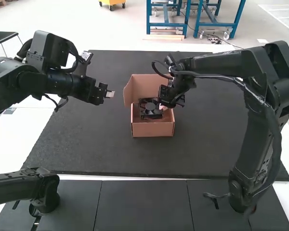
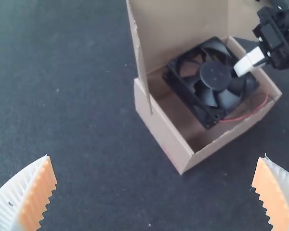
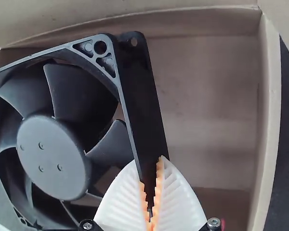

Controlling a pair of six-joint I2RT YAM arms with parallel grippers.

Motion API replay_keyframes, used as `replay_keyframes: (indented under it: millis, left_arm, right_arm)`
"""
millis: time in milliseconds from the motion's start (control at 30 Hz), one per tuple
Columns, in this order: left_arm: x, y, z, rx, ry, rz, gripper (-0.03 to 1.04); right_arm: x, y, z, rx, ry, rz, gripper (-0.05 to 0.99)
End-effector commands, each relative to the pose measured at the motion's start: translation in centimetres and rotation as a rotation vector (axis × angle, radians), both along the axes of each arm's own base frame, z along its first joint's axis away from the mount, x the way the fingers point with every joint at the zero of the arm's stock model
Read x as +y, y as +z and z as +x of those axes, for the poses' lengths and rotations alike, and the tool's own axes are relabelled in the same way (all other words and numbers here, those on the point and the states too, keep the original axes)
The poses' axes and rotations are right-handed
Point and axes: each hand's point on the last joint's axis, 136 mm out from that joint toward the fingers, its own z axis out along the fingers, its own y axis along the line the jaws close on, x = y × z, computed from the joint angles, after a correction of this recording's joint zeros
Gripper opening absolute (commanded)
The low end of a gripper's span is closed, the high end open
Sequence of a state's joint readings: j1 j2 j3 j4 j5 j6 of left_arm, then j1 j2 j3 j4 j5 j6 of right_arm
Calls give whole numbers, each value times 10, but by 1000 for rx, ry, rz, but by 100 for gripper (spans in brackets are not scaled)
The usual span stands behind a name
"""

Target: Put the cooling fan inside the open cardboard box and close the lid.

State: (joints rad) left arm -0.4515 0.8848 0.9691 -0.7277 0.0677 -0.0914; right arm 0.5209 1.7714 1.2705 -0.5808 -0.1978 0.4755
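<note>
Two ribbed white fingers (image 3: 183,202) of your right gripper (image 3: 151,183) are pinched nearly together on the black frame edge of the cooling fan (image 3: 53,144). The fan sits tilted inside the open cardboard box (image 1: 152,129) on the black mat (image 1: 86,139). The lid (image 1: 143,86) stands upright behind it. Your left gripper (image 1: 107,94) hovers beside the box over the mat, fingers spread wide, holding nothing.

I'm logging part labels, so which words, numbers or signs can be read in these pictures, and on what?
None can be read.
The fan has a plain black hub, no sticker showing.
The cardboard box bears a faint reddish mark on an outer wall, too small to read.
</note>
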Motion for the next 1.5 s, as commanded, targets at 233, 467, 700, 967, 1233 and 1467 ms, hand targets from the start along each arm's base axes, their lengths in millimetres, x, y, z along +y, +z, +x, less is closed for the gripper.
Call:
replay_keyframes:
  millis: [233,467,700,967,1233,1467]
  left_arm:
    - [-2,4,-1,-5,0,-27,96]
    - [-2,5,-1,-2,6,-35,96]
    - [-2,6,-1,-5,10,-42,96]
    - [-3,9,2,-16,10,-47,96]
    - [-4,13,4,-29,10,-55,96]
    - [-5,14,5,-33,10,-57,96]
  right_arm:
    - [-3,-4,6,-33,25,-23,-2]
    - [-5,-13,3,-21,35,-39,-2]
    - [-4,-15,3,-20,48,-43,-2]
    - [-8,-17,-4,3,65,-59,-2]
    - [-12,-14,-11,31,89,-82,33]
    - [-10,1,-11,25,124,-86,60]
